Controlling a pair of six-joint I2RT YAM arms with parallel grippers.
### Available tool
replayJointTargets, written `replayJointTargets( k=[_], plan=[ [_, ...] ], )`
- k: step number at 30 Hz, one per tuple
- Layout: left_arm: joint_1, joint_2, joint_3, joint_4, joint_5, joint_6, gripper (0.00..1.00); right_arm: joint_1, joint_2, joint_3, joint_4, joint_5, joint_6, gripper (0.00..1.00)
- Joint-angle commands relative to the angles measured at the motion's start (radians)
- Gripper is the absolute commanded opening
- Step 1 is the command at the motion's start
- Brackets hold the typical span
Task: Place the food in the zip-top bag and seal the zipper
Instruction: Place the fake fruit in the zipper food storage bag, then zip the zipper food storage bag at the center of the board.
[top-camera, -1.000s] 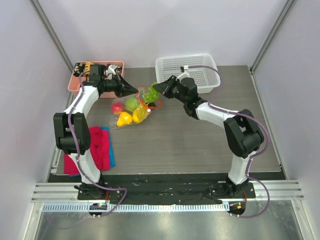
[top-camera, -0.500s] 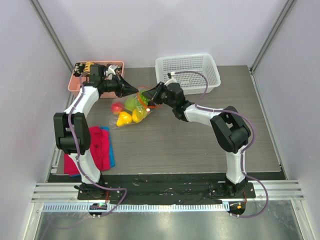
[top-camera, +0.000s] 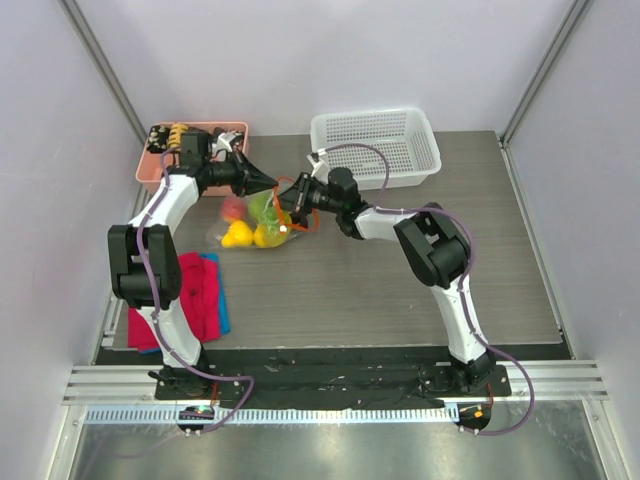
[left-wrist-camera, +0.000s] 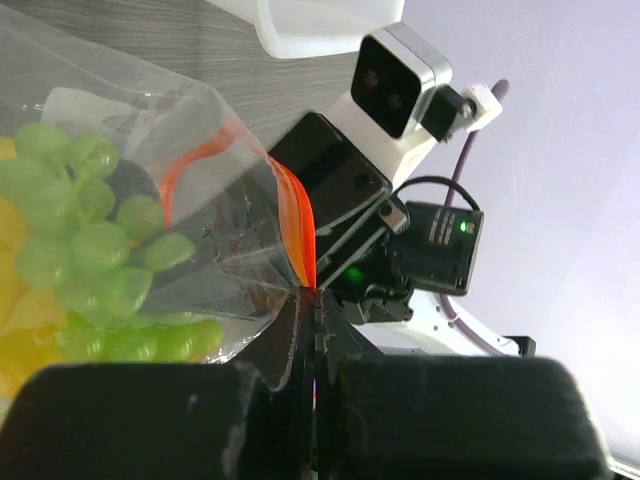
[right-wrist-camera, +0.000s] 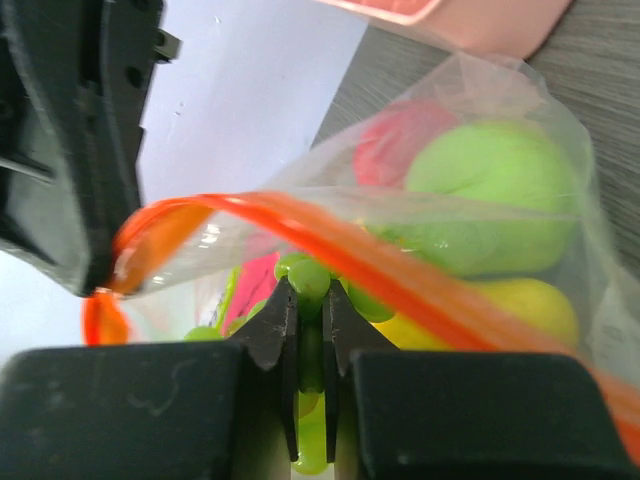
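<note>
Nearest, on the counter (top-camera: 400, 290) beside the left arm (top-camera: 150, 262), a red-pink folded cloth (top-camera: 190, 290) lies on top of a blue cloth (top-camera: 222, 300). Farther in, left of the middle, the zip-top bag (top-camera: 250, 222) rests on the counter with its mouth raised toward the right. Through the clear plastic show two yellow lemons (top-camera: 238, 236), a red apple (top-camera: 234, 207) and a green apple (top-camera: 262, 206).

At the mouth, the left pincer (top-camera: 272, 183) is clamped tight on the zipper (left-wrist-camera: 303, 235). Its tips nip one end of the orange-red strip, which arches up from there and leaves the mouth gaping. The right pincer (top-camera: 287, 197) comes in from the opposite side with its jaws narrow, gripping the bunch of green grapes (right-wrist-camera: 305, 280). A green stem runs down between its fingers. In the right wrist view its tips and the grapes sit just under the orange-red strip, with both apples and a lemon beyond them inside the bag. The left wrist view shows grapes pressed against the bag's clear wall.

Beyond the bag, a pink bin (top-camera: 228, 126) of small mixed pieces stands at the far left. A white basket (top-camera: 410, 135) stands at the far edge, right of the middle.
</note>
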Motion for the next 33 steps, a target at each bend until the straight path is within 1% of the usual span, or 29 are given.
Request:
replayJointTargets(
  k=[1, 2, 3, 4, 6, 8, 9, 13, 15, 17, 19, 20, 24, 29, 33],
  plan=[
    [0.01, -0.063, 0.0, 0.047, 0.043, -0.006, 0.0, -0.044, -0.033, 0.031, 0.031, -0.062, -0.063, 0.3],
    [0.014, -0.063, 0.001, 0.049, 0.043, -0.006, 0.0, -0.051, -0.059, 0.019, 0.029, -0.06, -0.066, 0.44],
    [0.017, -0.062, 0.001, 0.05, 0.043, -0.006, 0.0, -0.061, -0.076, -0.007, 0.023, -0.062, -0.075, 0.5],
    [0.019, -0.062, 0.003, 0.052, 0.046, -0.005, 0.0, -0.062, -0.094, -0.021, 0.017, -0.068, -0.107, 0.54],
    [0.022, -0.062, 0.004, 0.055, 0.046, -0.006, 0.0, -0.067, -0.149, -0.047, -0.015, -0.084, -0.142, 0.57],
    [0.022, -0.062, 0.003, 0.058, 0.049, -0.006, 0.0, -0.067, -0.18, -0.055, -0.05, -0.104, -0.19, 0.64],
    [0.022, -0.06, 0.001, 0.059, 0.051, -0.006, 0.0, -0.073, -0.201, -0.058, -0.093, -0.109, -0.204, 0.65],
    [0.025, -0.066, -0.011, 0.062, 0.055, 0.0, 0.0, -0.114, -0.251, -0.079, -0.169, -0.16, -0.206, 0.66],
    [0.025, -0.068, -0.017, 0.068, 0.055, -0.002, 0.0, -0.139, -0.293, -0.122, -0.196, -0.184, -0.212, 0.66],
    [0.025, -0.066, -0.025, 0.079, 0.055, -0.006, 0.0, -0.169, -0.317, -0.17, -0.216, -0.186, -0.256, 0.65],
    [0.025, -0.063, -0.03, 0.099, 0.058, -0.02, 0.0, -0.183, -0.32, -0.178, -0.25, -0.181, -0.303, 0.65],
    [0.025, -0.062, -0.028, 0.101, 0.058, -0.02, 0.0, -0.183, -0.315, -0.179, -0.288, -0.169, -0.369, 0.64],
    [0.025, -0.062, -0.025, 0.098, 0.064, -0.018, 0.0, -0.185, -0.266, -0.176, -0.322, -0.112, -0.44, 0.64],
    [0.026, -0.069, -0.019, 0.078, 0.061, -0.003, 0.0, -0.182, -0.168, -0.104, -0.403, -0.091, -0.44, 0.63],
    [0.025, -0.069, -0.017, 0.062, 0.058, 0.009, 0.0, -0.168, -0.128, -0.099, -0.393, -0.095, -0.413, 0.58]
  ],
)
